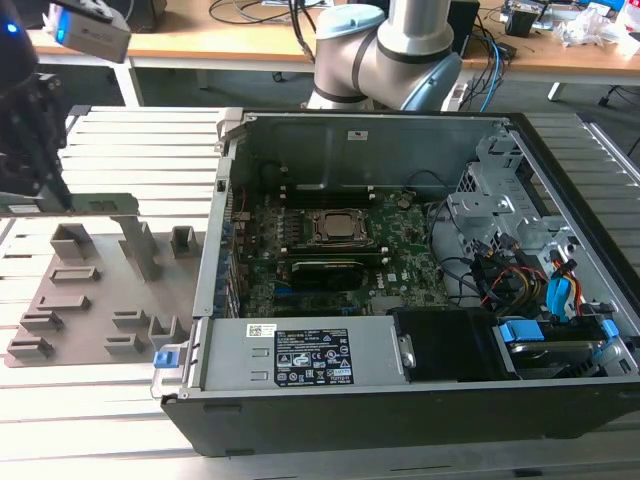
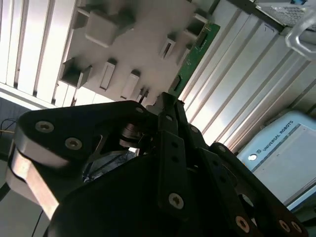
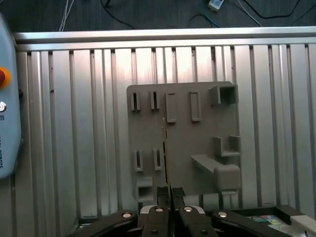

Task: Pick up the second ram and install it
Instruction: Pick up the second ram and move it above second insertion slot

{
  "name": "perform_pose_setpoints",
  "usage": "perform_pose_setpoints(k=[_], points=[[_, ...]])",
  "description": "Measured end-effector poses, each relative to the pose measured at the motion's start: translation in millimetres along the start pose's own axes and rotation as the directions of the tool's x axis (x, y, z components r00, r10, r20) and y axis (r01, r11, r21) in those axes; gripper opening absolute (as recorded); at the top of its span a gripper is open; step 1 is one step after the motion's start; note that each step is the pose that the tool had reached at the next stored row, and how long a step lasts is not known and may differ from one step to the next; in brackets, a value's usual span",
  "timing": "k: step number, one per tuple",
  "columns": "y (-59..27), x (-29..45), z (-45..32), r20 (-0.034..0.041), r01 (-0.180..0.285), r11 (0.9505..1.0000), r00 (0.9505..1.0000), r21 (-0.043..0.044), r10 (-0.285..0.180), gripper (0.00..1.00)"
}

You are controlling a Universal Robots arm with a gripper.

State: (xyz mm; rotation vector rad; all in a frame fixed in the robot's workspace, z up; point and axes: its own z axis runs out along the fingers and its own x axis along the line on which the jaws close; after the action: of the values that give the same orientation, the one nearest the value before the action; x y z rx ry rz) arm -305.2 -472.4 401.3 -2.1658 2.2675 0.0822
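My gripper (image 1: 48,198) hangs over the grey holder tray (image 1: 90,300) at the exterior view's left, shut on the second ram (image 1: 100,205). That thin green stick is held level on its edge, a little above the tray's posts. In the second wrist view the ram (image 2: 195,54) juts out past the black fingertips (image 2: 174,114) of the gripper (image 2: 168,106), over the tray (image 2: 133,39). The first wrist view has the ram (image 3: 165,148) edge-on as a thin line above the tray (image 3: 182,143), clamped by the gripper (image 3: 170,195). The large green motherboard (image 1: 330,250) lies inside the open computer case (image 1: 400,400).
The case fills the exterior view's middle and right, with a drive cage, cables and a black fan shroud (image 1: 450,345) inside. The arm's base (image 1: 390,50) stands behind it. A pale control pendant (image 3: 7,98) lies on the slatted aluminium table (image 3: 74,123) beside the tray.
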Motion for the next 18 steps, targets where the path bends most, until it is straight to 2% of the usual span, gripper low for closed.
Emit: perform_pose_setpoints(k=[1,3,6,8,9,11,15,18], points=[[-6.0,-0.2,-0.3,-0.0001,0.000,1.0000,1.0000,-0.0003,0.000,0.14],[-27.9,-1.3,-1.0,-0.0001,0.000,1.0000,1.0000,-0.0012,0.000,0.14],[-51.2,-2.3,-1.7,-0.0002,0.000,1.0000,1.0000,-0.0022,0.000,0.14],[-59.7,-2.8,-2.0,-0.0002,0.000,1.0000,1.0000,-0.0025,0.000,0.14],[-70.4,-3.3,-2.3,-0.0001,0.000,1.0000,1.0000,-0.0028,0.000,0.14],[-101.4,-4.7,-3.3,-0.0002,0.000,1.0000,1.0000,-0.0036,0.000,0.14],[-122.2,-5.7,-4.1,-0.0003,0.000,1.0000,1.0000,-0.0042,0.000,0.14],[-144.7,-6.7,-4.8,-0.0002,0.000,1.0000,1.0000,-0.0046,0.000,0.14]])
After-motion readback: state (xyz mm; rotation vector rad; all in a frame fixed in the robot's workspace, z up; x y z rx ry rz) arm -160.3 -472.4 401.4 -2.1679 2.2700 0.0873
